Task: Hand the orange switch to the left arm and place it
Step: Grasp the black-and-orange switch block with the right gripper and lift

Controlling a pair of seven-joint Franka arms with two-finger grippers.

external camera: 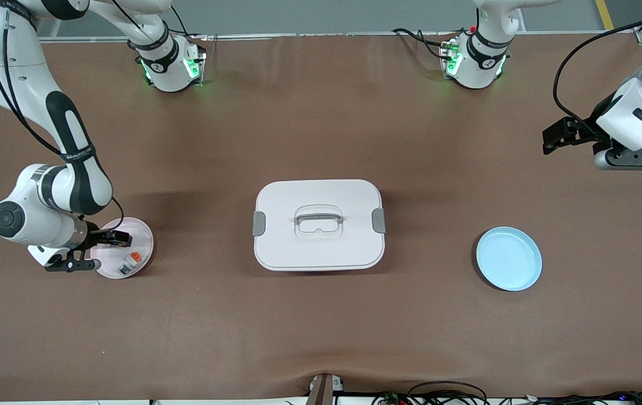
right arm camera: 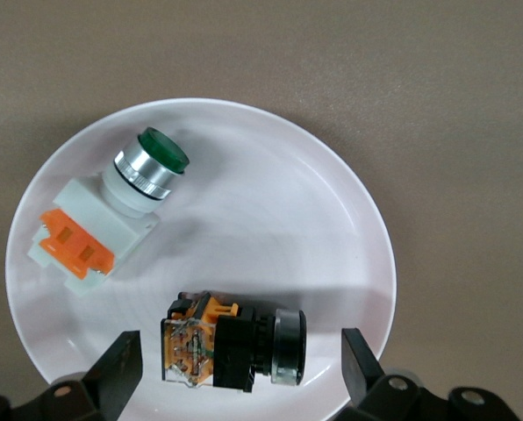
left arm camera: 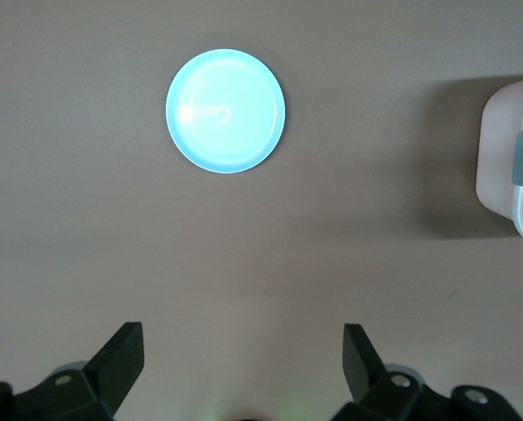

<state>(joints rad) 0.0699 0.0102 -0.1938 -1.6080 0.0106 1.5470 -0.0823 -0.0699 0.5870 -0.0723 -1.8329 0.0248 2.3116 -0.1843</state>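
The box (external camera: 319, 224) sits mid-bench, with the blue plate (external camera: 508, 258) toward the left arm's end. The left claw (left arm camera: 242, 355) waits wide open, empty, over bare bench. The right claw (right arm camera: 241, 360) hovers wide open over the pink plate (external camera: 140, 236), the orange switch (right arm camera: 235, 340) lying between its fingers, beside the white switch (right arm camera: 108, 215).

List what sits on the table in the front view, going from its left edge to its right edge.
Right tool over the pink plate with two switches → white box → blue plate → left tool, open, up over bare table.
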